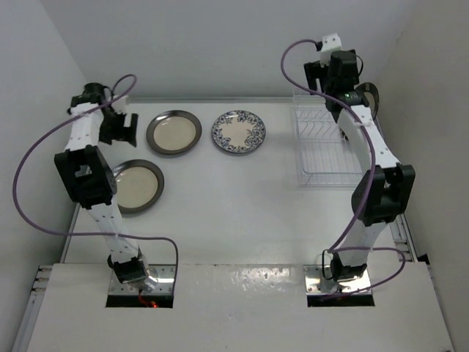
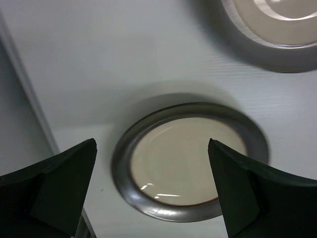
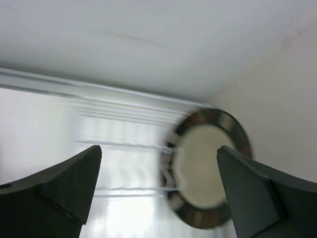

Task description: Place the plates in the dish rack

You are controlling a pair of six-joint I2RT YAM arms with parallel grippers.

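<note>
A: Where do the plates sit, going by the dish rack [image 1: 322,150]?

B: The striped-rim plate [image 3: 208,168] stands on edge at the dish rack's far right corner, though blur hides which slot. The floral plate [image 1: 238,132] lies flat on the bench [image 1: 234,213], near the rack's left side. The far grey-rimmed plate [image 1: 174,133] lies further left of the rack, beside the floral one. The near grey-rimmed plate [image 1: 139,185] lies furthest left, level with the rack's near edge and partly under the left arm.

A: And the grippers?

B: The right gripper [image 3: 159,148] hangs above the rack's far end, fingers spread, nothing between them, clear of the striped-rim plate. The left gripper [image 2: 151,144] is well left of the rack, above a grey-rimmed plate, also released and holding nothing.
</note>
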